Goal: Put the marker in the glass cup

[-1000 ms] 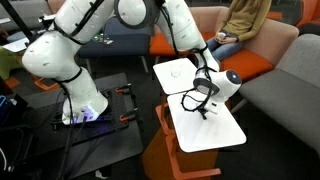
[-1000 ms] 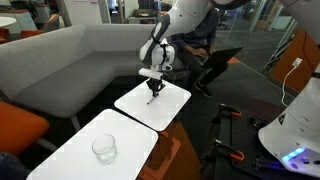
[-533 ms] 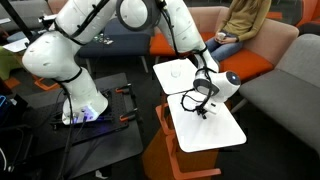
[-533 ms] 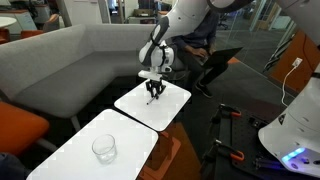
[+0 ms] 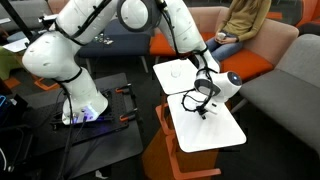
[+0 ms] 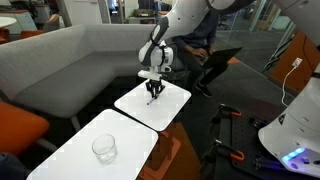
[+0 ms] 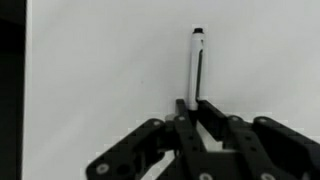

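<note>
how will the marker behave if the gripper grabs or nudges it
The marker looks thin, straight and round, so probably stiff and light. Lying flat on the smooth white tabletop, it may roll sideways if nudged. Its narrow body could pivot in the gripper.

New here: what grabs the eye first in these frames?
The big white arm dominates, its pincer down at the far white tabletop. In the wrist view the marker lies on that surface, right at the pincer's tips. The glass cup stands alone on the nearer tabletop.
</note>
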`<action>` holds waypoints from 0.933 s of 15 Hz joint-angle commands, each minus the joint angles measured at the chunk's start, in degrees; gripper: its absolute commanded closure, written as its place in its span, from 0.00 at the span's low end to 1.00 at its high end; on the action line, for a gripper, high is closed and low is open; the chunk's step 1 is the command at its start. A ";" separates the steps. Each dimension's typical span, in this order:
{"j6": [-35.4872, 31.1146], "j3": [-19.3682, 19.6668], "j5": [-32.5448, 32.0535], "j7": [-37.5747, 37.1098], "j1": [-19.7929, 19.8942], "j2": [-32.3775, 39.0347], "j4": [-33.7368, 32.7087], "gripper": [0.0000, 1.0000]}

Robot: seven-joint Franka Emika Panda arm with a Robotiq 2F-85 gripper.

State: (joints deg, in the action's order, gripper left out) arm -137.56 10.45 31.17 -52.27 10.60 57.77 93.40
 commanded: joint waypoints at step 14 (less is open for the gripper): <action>-3.31 2.12 -21.46 -0.50 -21.97 -12.48 3.99 0.97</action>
State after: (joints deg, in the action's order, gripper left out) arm -141.13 10.62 15.53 -53.30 -7.65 49.22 93.83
